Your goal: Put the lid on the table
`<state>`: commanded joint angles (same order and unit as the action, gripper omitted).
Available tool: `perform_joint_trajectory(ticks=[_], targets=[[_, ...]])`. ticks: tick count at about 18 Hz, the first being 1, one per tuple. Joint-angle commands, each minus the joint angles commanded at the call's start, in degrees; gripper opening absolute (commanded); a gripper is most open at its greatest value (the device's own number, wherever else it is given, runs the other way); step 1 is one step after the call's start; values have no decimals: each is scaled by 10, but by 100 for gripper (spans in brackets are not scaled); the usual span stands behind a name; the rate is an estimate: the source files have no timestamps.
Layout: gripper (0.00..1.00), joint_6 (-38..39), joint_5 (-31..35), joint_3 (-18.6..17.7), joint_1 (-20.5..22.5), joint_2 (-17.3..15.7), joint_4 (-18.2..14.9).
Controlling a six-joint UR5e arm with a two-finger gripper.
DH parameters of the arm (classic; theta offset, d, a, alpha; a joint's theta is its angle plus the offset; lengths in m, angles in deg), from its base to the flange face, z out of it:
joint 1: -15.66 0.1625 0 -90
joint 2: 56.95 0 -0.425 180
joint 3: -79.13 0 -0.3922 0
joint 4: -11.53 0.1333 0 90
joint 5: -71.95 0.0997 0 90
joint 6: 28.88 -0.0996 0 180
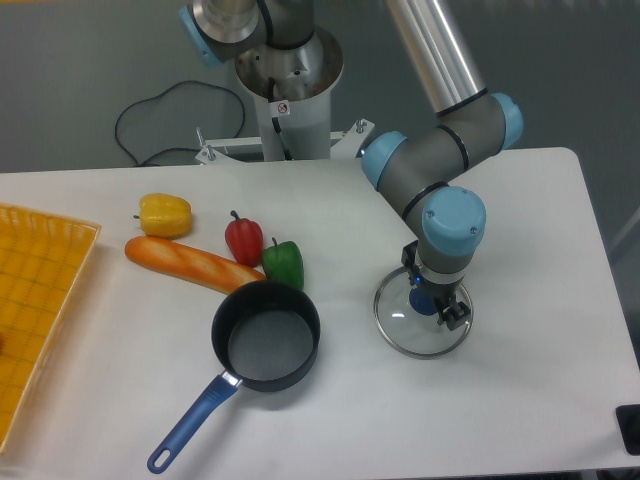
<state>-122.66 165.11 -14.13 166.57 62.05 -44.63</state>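
bright even overhead light, soft shadows, sharp focus, mild table (520, 400) glare

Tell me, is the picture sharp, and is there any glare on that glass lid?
Fixed camera view: lighting even and soft, shadows faint under the pan. The lid shows a small bright reflection on its glass. The gripper above partly hides the knob. Overall slightly soft but readable.

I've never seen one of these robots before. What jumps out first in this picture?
The grey and blue robot arm bends down over a round glass lid lying on the white table, its gripper at the lid's blue knob. Left of it sits an open dark pan with a blue handle. Behind the pan lie bright toy vegetables.
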Motion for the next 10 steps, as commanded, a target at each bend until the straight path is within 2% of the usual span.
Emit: perform_joint_trajectory(ticks=[4, 6, 10], targets=[[100, 23, 5, 20, -29, -9, -1], [100, 53, 19, 42, -49, -10, -6], [100, 55, 21, 30, -71, -49, -11]])
